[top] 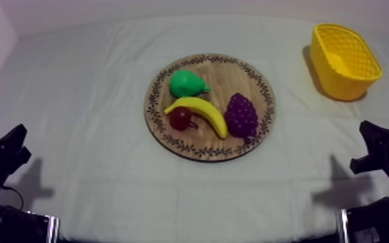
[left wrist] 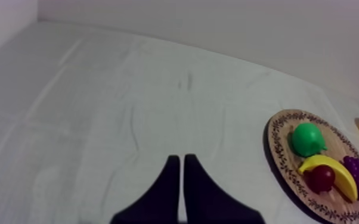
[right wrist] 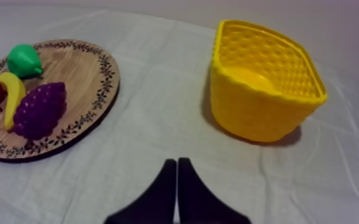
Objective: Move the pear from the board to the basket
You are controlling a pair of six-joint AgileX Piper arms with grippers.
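Observation:
A green pear [top: 186,83] lies on the far left part of the round wooden board [top: 249,74] in the middle of the table. The pear [left wrist: 308,139] and board [left wrist: 277,128] also show ahead of my left gripper [left wrist: 178,159], which is shut on nothing, its fingers together as a narrow wedge over bare cloth. The yellow basket [top: 346,61] stands at the table's far right. My right gripper [right wrist: 176,162] is likewise shut on nothing, with the basket [right wrist: 264,83] ahead of it and the pear [right wrist: 24,60] at the board's [right wrist: 86,65] far side. My left gripper [top: 10,148] and right gripper [top: 375,139] are held above the table at the sides.
A banana [top: 203,112], a small red fruit [top: 181,119] and a bunch of grapes [top: 241,115] share the board, nearer than the pear. The grey-white cloth [top: 94,97] covers the table, and a pale wall rises behind it.

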